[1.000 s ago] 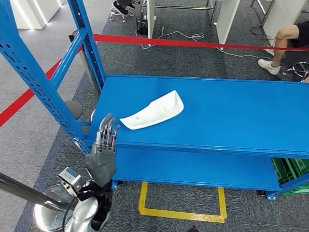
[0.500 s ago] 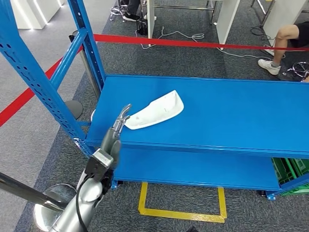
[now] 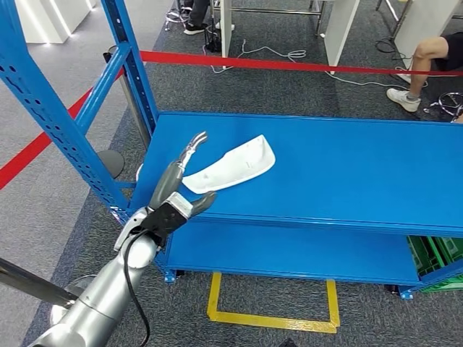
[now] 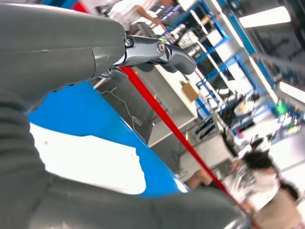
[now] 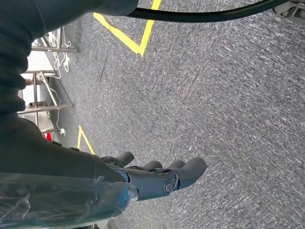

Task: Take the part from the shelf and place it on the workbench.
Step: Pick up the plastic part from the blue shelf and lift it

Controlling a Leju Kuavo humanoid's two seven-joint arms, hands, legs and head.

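Observation:
A white moulded part [image 3: 229, 165] lies flat on the blue shelf [image 3: 338, 173], towards its left end. My left hand [image 3: 177, 189] is at the part's near left tip, open, fingers reaching over the tip and thumb [image 3: 201, 203] spread below it; nothing is gripped. In the left wrist view the white part [image 4: 90, 160] sits between the thumb and the fingers [image 4: 154, 50] with a gap on both sides. My right hand [image 5: 158, 179] hangs above grey carpet, fingers straight and holding nothing.
Blue rack uprights [image 3: 49, 108] stand just left of my arm. A red barrier tape [image 3: 262, 63] runs behind the shelf. A person's leg [image 3: 428, 54] shows at the far right. Yellow floor tape [image 3: 273, 318] marks the carpet below the shelf, and green crates [image 3: 437, 256] sit at lower right.
My left arm has risen from below the shelf edge and reached forward to the part's left tip, the hand turning so fingers and thumb straddle it. The part has not moved.

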